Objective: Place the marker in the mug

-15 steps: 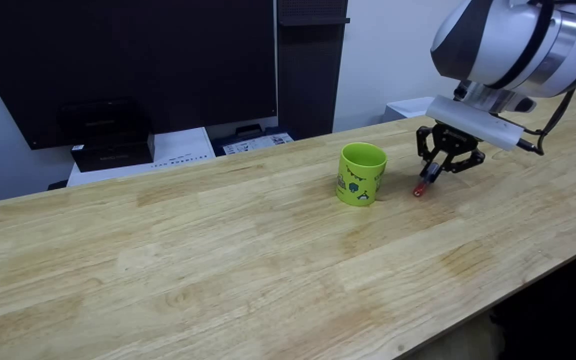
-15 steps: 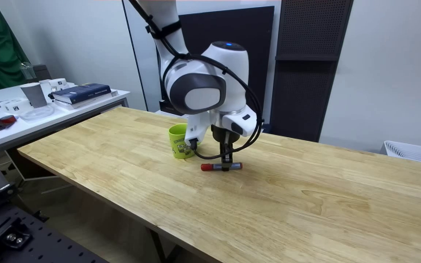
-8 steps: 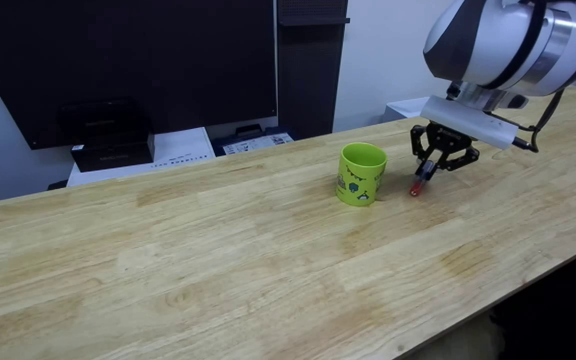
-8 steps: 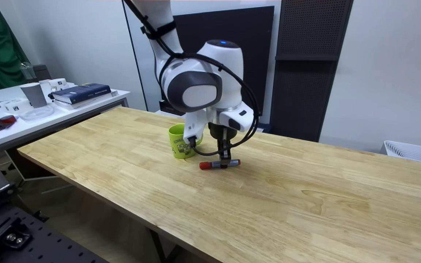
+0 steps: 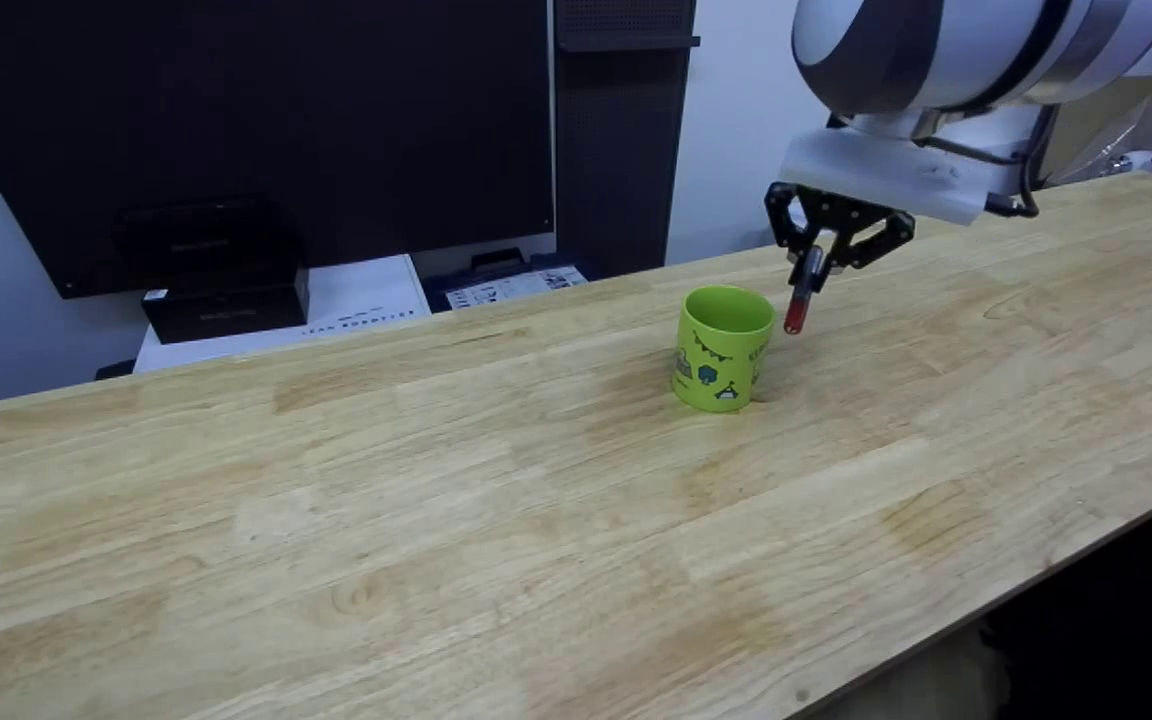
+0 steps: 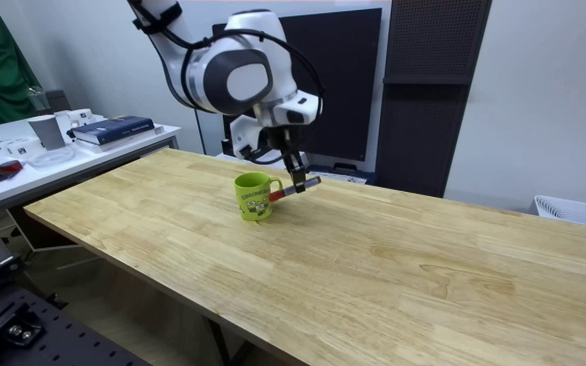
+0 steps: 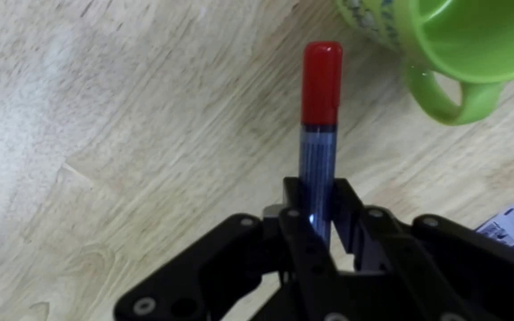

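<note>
Snugly, our fingers (image 7: 348, 209) pinch the marker (image 7: 319, 142), parted by no more than its slim barrel. We hold it by the bluish body, behind the red cap (image 7: 321, 82), presumably so that the cap can lead into the mug (image 6: 253, 194) without the fingers having to follow. In both exterior views the marker hangs clear of the table (image 5: 436, 520), sloping cap-down; that slope suits a cap-first entry, though we would judge it too shallow to drop straight in. Its cap is just beside the mug, outside it and apart from it in the wrist view; whether it is level with the rim we cannot tell. The mug stands upright, mouth up, with its handle (image 7: 480, 100) on the side nearer our fingers, so our next move probably calls for lifting the cap over the rim and steering past that handle. Farther out, the books (image 6: 115, 131) and the grey cup (image 6: 48, 132) sit on a white side table (image 6: 33, 177), well apart from the work, perhaps so that our arm (image 6: 250, 84) has room to swing.
</note>
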You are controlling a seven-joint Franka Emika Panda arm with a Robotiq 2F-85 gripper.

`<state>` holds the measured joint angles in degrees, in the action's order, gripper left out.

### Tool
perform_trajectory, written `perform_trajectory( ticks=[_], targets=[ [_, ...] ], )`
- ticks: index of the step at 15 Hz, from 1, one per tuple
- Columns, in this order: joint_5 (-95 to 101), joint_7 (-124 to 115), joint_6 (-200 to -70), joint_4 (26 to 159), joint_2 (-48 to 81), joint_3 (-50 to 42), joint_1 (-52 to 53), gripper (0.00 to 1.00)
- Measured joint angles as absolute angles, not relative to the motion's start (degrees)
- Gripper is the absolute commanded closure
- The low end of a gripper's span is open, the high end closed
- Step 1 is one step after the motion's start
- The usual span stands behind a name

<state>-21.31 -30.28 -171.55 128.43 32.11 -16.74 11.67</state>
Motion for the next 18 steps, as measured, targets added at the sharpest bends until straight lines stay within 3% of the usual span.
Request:
perform_trajectory(
  ticks=[12, 18],
  targets=[
    [2.4, -47.7, -168.6, 129.9, 26.0, -41.7, 40.1, 0.95],
    [5.0, -49.8, -174.1, 130.1, 32.0, -45.6, 46.5, 0.95]
  ],
)
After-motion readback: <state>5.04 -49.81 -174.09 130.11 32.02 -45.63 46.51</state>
